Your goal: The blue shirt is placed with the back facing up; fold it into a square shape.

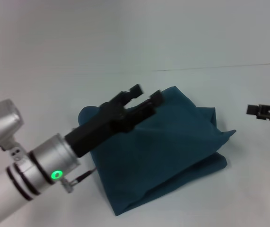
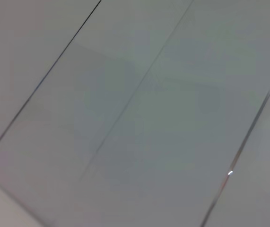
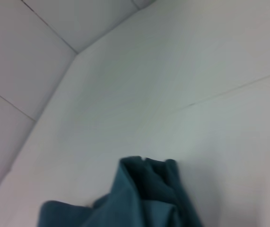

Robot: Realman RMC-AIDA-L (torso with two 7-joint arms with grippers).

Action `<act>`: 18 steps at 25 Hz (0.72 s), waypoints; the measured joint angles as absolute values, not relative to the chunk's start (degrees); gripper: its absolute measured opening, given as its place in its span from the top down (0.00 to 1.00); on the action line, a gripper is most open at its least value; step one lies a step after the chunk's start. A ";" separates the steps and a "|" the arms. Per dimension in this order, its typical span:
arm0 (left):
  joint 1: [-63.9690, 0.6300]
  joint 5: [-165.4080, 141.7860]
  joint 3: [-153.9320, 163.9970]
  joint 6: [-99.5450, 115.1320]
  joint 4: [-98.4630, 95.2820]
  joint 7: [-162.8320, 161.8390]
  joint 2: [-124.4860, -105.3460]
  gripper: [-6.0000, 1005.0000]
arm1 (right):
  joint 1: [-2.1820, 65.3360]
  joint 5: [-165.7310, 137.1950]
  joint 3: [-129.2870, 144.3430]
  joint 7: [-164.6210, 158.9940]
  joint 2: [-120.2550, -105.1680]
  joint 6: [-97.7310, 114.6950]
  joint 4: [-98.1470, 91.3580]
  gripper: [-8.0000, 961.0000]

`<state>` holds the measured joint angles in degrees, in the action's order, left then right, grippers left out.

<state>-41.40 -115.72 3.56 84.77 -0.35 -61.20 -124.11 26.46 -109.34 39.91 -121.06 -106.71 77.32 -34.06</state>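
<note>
Shirt [image 1: 172, 146] folded, roughly square. Left pincer [image 1: 144, 96] wide, empty, above shirt's far edge. Right pincer [image 1: 253, 110] beside shirt, state unclear. Square loose corners gently.

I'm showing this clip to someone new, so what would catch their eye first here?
First the blue shirt, folded into a rumpled, roughly square bundle in the middle of the white table. Next the left gripper, fingers apart, held over the bundle's far edge on its silver arm with a green light. The right gripper sits apart at the right edge of the head view.
</note>
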 joint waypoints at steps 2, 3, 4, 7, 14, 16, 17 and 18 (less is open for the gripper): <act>-40.69 -115.76 4.81 85.27 -3.27 -62.33 -124.06 0.14 | 27.83 -109.99 39.95 -123.48 -106.62 77.76 -34.12 0.38; -40.11 -115.77 5.83 85.90 -5.16 -62.61 -124.04 0.13 | 28.72 -110.81 39.93 -124.76 -106.61 77.72 -34.11 0.36; -39.55 -115.78 6.68 86.52 -6.55 -62.62 -124.02 0.11 | 29.61 -111.62 39.82 -125.77 -106.61 77.47 -33.99 0.35; -37.61 -115.79 9.68 88.53 -11.13 -62.45 -124.02 0.11 | 32.36 -112.85 39.76 -127.40 -106.89 75.94 -33.53 0.32; -32.51 -115.79 13.12 90.52 -18.26 -62.42 -123.95 0.11 | 39.42 -117.09 40.67 -128.35 -108.55 69.14 -30.31 0.33; -31.36 -115.79 14.22 91.17 -19.85 -62.43 -123.94 0.11 | 41.80 -119.42 40.87 -128.37 -109.06 66.59 -28.80 0.33; -30.89 -115.79 14.73 91.46 -20.60 -62.43 -123.94 0.11 | 42.68 -120.46 41.00 -128.37 -109.36 65.45 -28.33 0.33; -30.49 -115.78 15.14 91.70 -21.22 -62.42 -123.93 0.11 | 43.65 -121.44 41.22 -128.37 -109.80 64.20 -27.91 0.33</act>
